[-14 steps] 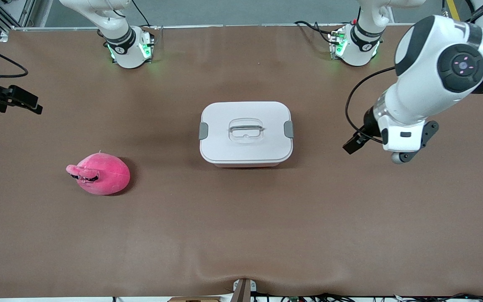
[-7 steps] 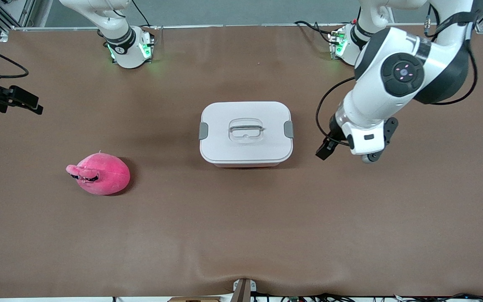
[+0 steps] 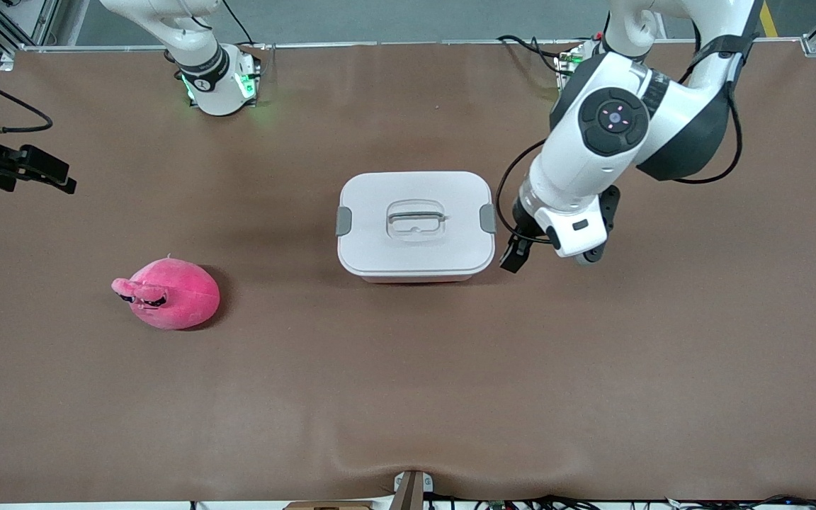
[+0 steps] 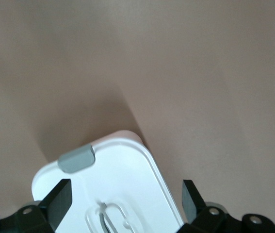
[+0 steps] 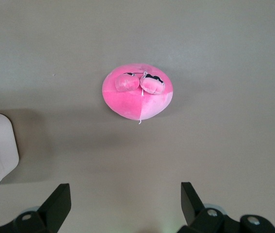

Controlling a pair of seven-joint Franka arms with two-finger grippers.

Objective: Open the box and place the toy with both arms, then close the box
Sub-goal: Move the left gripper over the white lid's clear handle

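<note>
The box (image 3: 415, 244) stands shut at the middle of the table, its white lid carrying a grey clip (image 3: 488, 218) at each end and a recessed handle (image 3: 416, 218). My left gripper (image 3: 516, 251) hangs open high above the clip at the left arm's end; its wrist view shows that clip and the lid's handle, with nothing between the fingers. The pink plush toy (image 3: 167, 292) lies toward the right arm's end, nearer the front camera than the box. My right gripper (image 3: 50, 177) waits open, high over that end, looking down on the toy (image 5: 137, 94).
The brown mat (image 3: 408, 397) covers the whole table and has a small ripple (image 3: 372, 464) at its front edge. The two arm bases (image 3: 217, 81) with green lights stand along the table's back edge. A black cable (image 3: 507, 191) loops from the left wrist by the box.
The left arm has swung in from its end of the table, bringing its open gripper near the box's clip, still high above it. The right arm, box and toy have stayed put.
</note>
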